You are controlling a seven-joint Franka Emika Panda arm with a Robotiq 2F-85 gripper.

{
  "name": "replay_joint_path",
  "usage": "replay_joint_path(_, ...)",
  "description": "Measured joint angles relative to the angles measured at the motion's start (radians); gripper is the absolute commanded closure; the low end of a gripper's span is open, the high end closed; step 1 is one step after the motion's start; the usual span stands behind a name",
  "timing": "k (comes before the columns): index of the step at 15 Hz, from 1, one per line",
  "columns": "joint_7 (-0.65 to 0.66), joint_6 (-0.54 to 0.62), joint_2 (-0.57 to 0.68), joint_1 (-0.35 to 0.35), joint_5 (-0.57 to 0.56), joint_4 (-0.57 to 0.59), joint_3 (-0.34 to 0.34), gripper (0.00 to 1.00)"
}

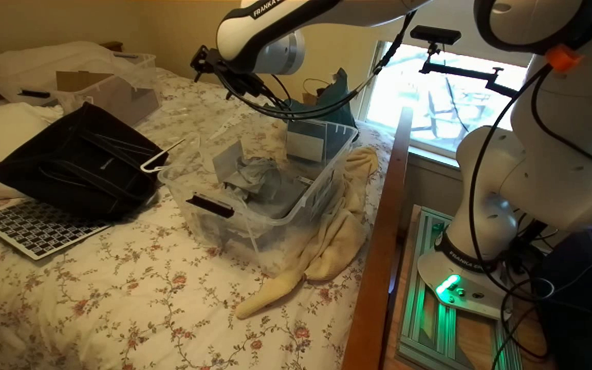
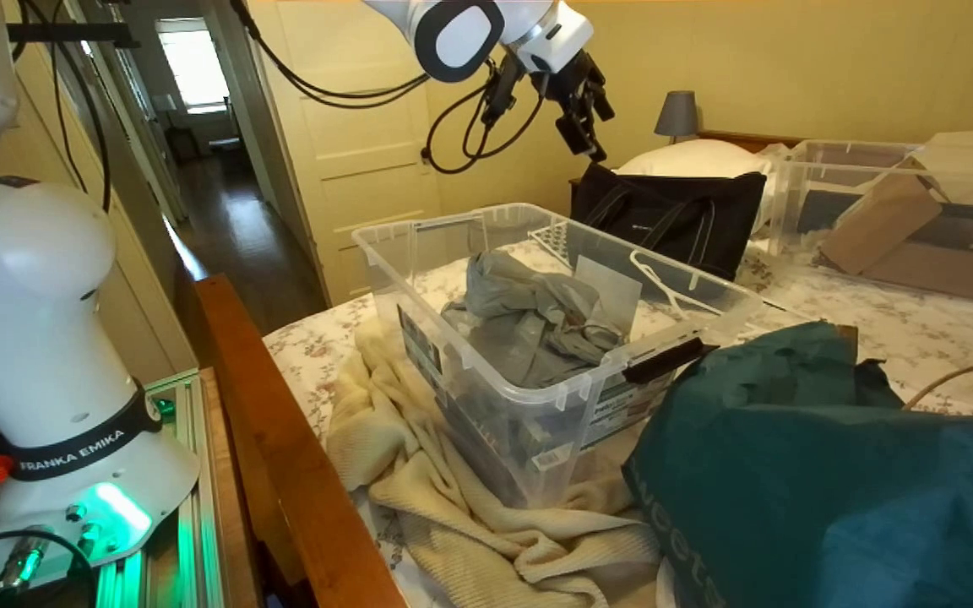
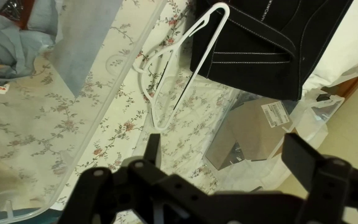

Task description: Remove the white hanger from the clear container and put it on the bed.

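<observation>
The white hanger lies outside the clear container, between its wall and the black bag; one corner overlaps the bag in the wrist view. It also shows in both exterior views, as a thin white shape by the container's end and behind its far wall. The container stands on the flowered bed with grey cloth inside. My gripper is open and empty, raised above the bed beyond the container. The hanger lies ahead of one finger in the wrist view, apart from it.
A black bag lies beside a checkered board. A second clear bin with cardboard stands near the pillows. A teal bag and a cream blanket flank the container. A wooden bed rail runs before the robot base.
</observation>
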Motion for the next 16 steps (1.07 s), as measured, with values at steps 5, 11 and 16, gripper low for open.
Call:
replay_joint_path(5,-0.005,-0.045,-0.002,0.047,-0.088,-0.024,-0.065,0.0)
replay_joint_path(11,-0.058,-0.045,-0.036,0.18,-0.225,-0.11,-0.165,0.0)
replay_joint_path(16,-0.114,-0.045,-0.101,0.307,-0.307,-0.187,-0.263,0.0)
